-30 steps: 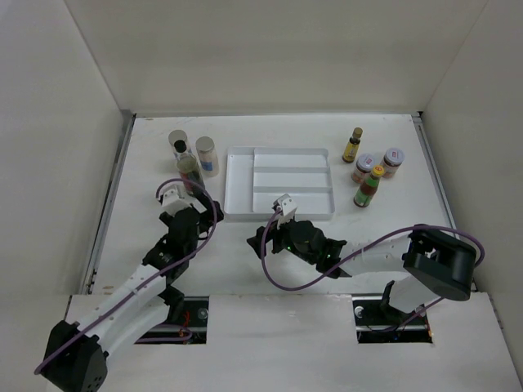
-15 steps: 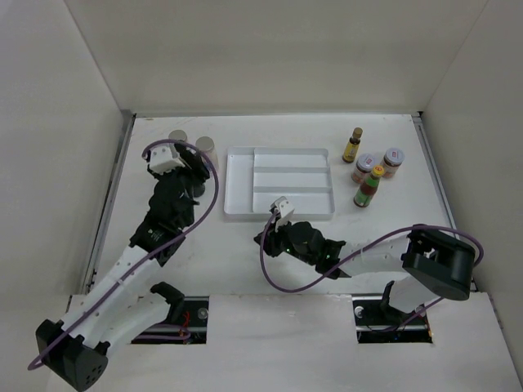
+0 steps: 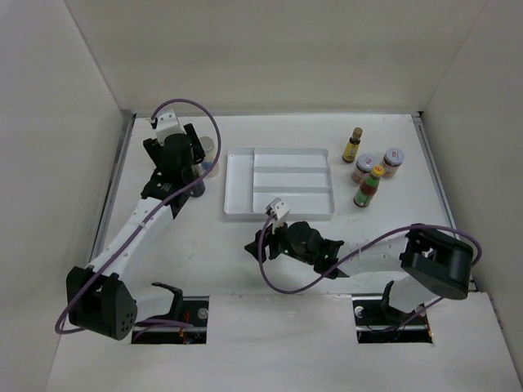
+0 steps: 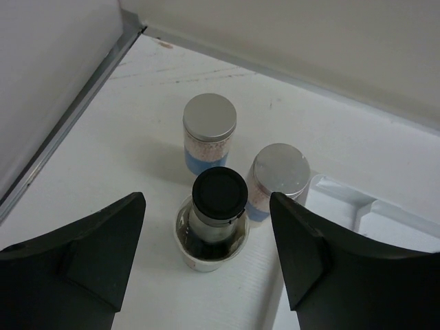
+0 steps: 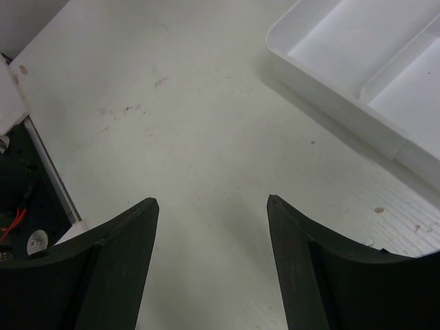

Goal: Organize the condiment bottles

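The white divided tray [image 3: 279, 183] lies mid-table. The left gripper [image 4: 210, 265] is spread wide and holds nothing; the dark black-capped bottle [image 4: 218, 218] stands upright in line with its gap. Just behind are a blue-banded jar [image 4: 209, 134] and a silver-lidded jar [image 4: 277, 180]. The right gripper [image 5: 210, 261] gapes empty over bare table near a tray corner. Right of the tray cluster two red-labelled jars [image 3: 364, 167] [image 3: 393, 162], the red-sauce yellow-capped bottle [image 3: 368, 187] and the tiny yellow bottle [image 3: 353, 144]; their print is too small to read.
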### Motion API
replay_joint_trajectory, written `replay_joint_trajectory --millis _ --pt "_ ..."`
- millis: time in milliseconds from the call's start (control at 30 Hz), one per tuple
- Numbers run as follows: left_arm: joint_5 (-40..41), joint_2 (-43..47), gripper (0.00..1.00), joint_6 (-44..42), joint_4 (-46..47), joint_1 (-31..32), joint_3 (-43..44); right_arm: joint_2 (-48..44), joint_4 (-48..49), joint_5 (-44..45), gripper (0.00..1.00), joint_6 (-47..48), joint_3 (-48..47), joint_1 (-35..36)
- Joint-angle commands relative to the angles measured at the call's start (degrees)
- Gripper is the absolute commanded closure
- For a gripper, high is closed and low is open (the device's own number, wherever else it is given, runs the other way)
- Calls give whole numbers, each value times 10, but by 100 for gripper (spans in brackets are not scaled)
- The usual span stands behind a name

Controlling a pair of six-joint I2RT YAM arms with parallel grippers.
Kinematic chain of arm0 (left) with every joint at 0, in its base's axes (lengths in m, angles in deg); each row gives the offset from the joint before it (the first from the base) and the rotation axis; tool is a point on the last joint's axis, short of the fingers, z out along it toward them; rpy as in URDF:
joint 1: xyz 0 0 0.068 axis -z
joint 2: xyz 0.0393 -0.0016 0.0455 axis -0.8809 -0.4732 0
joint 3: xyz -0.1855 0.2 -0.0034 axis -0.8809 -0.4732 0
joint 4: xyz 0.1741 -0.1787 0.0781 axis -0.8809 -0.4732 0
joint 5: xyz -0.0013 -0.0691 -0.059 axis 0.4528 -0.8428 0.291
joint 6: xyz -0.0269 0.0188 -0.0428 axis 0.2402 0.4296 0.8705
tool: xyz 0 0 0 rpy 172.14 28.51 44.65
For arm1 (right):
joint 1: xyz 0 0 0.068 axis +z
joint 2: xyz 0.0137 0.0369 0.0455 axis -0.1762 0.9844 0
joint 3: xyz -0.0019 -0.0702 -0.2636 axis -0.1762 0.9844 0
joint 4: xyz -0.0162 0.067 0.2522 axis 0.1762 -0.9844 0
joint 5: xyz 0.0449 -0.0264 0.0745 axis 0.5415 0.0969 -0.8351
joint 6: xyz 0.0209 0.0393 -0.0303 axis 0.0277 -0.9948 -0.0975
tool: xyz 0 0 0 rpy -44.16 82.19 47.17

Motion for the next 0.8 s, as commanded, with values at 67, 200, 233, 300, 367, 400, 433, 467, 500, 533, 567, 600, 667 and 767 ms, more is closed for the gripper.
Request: replay_joint_trajectory --millis 67,200,233,300,367,400,433,467,500,533,567,600,667,767 --pt "-27 -38 31 6 3 -19 38 17 11 -20 29 8 -32 11" --pt "-26 -54 36 7 26 -19 38 16 12 -19 29 12 -31 15" --pt "-24 -60 38 7 26 -20 43 19 8 -18 29 12 -32 15" --pt "-24 -71 41 5 27 -21 49 21 3 -16 29 10 -34 15" --pt "-26 -79 45 6 33 -24 48 16 1 -13 29 11 -34 15" --pt "-25 -81 47 6 37 -25 46 15 4 -12 29 11 -32 15" --pt "-23 -84 52 5 42 -27 44 17 5 -12 29 11 -32 15" --pt "-22 -84 58 5 46 -30 42 20 2 -12 29 9 -32 15" --pt "-21 -81 65 5 53 -32 37 21 -1 -12 30 8 -34 15" --pt "-19 -75 72 4 59 -33 30 22 -4 -12 30 6 -35 13" --pt "-19 -67 76 4 64 -33 23 20 -6 -11 30 6 -35 13" --pt "-16 -59 79 4 66 -32 18 18 -5 -11 30 6 -34 13" --pt "-5 -42 82 3 61 -27 14 18 0 -11 30 6 -32 11" --pt "13 -3 84 -3 59 -10 14 21 -6 -10 30 4 -35 10"
